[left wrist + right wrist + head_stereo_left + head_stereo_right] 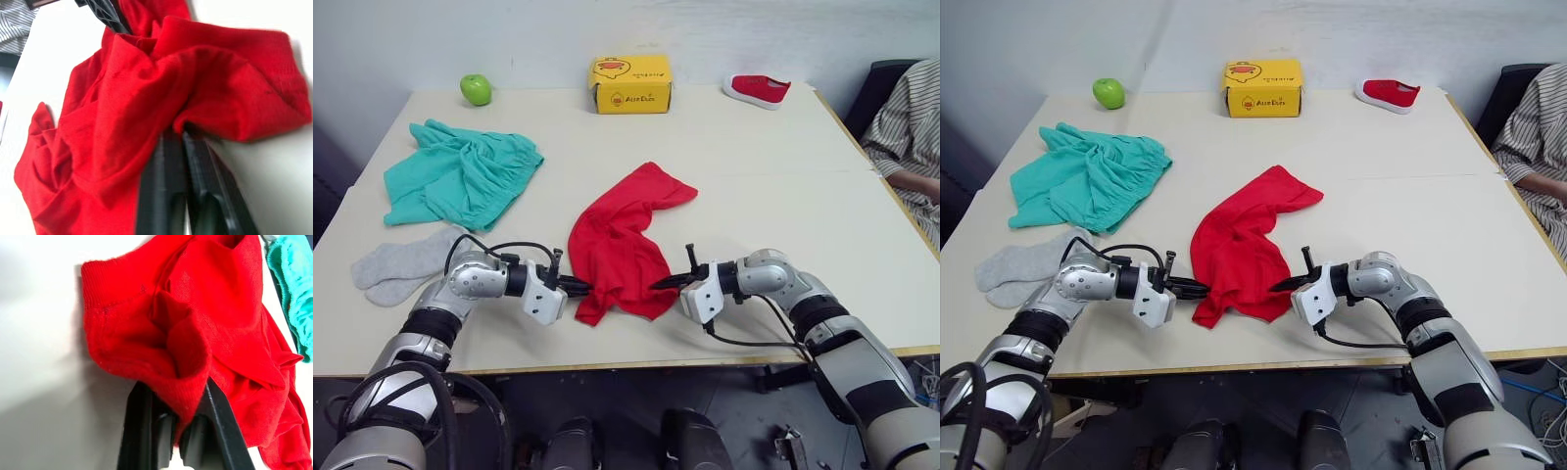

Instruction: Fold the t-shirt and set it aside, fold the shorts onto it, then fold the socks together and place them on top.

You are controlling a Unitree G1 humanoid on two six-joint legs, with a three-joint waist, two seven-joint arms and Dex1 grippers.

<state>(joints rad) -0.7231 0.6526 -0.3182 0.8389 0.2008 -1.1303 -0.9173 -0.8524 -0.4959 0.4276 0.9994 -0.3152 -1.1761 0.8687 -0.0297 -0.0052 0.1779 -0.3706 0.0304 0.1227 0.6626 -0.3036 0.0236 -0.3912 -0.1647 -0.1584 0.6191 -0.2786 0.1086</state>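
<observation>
Early stage: t-shirt unfolded, bunched near the tabletop's front edge. Left gripper and right gripper each pinch its hem. Shorts and socks untouched at the left edge.

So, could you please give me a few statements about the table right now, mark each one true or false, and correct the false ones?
1. Both grippers, left and right, pinch the crumpled bright red cotton t-shirt. True.
2. The teal fabric shorts lie folded on the t-shirt. False: they lie crumpled, apart from it, toward the robot's left.
3. The light grey knit socks lie on the table near the shorts. True.
4. The green apple sits on the yellow cardboard box. False: it stands on the table, apart from the box.
5. The small red shoe is at the far edge. True.
</observation>
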